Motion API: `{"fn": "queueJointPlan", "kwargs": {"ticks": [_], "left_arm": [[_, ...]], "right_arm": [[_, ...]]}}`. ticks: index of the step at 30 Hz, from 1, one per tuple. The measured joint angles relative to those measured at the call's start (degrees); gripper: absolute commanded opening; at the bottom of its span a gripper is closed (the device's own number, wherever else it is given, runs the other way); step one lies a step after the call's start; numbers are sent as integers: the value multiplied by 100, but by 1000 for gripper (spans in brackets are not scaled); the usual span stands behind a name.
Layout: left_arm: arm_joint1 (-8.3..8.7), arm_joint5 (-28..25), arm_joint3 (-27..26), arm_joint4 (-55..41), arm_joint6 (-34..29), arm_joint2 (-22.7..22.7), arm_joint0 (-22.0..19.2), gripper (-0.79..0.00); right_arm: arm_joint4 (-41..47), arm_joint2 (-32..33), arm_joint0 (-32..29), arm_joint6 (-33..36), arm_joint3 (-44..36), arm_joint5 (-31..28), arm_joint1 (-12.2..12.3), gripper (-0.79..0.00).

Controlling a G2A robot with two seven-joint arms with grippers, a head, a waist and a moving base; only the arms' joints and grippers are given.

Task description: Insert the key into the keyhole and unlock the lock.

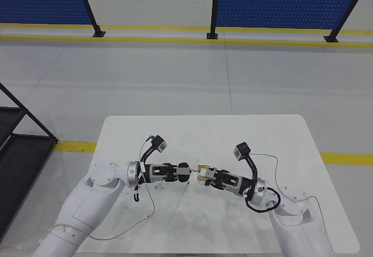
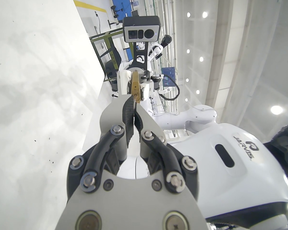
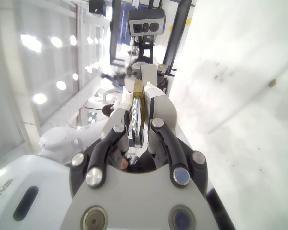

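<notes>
Two things meet in the air above the middle of the worktop (image 1: pixel 173 135): the key (image 2: pixel 134 101) and the brass lock (image 2: pixel 135 87), tip to face. We read the key's long axis as level, running along the line between the arms, with its tip toward the lock and its head buried in the left end effector (image 2: pixel 134 108), whose dark pads (image 2: pixel 127 116) are pressed together on the thin blade. The lock lies along the same line, its shackle (image 3: pixel 135 125) turned back toward the right wrist and its far end facing the key. The right end effector (image 3: pixel 140 89) clamps its flat sides between white fingers (image 3: pixel 158 101). We judge this hold deliberate: each arm carries one part off the worktop so both axes can be lined up freely, and gripping the lock by its sides leaves the keyhole end bare. From the left wrist view the key tip touches the lock, but we cannot tell whether it has entered the keyhole.
</notes>
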Motion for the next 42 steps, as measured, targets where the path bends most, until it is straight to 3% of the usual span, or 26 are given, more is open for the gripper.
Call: {"fn": "queueJointPlan", "kwargs": {"ticks": [42], "left_arm": [[-42, -46, 83, 86, -8, 311, -250, -785]], "right_arm": [[0, 0, 0, 0, 0, 0, 0, -785]]}}
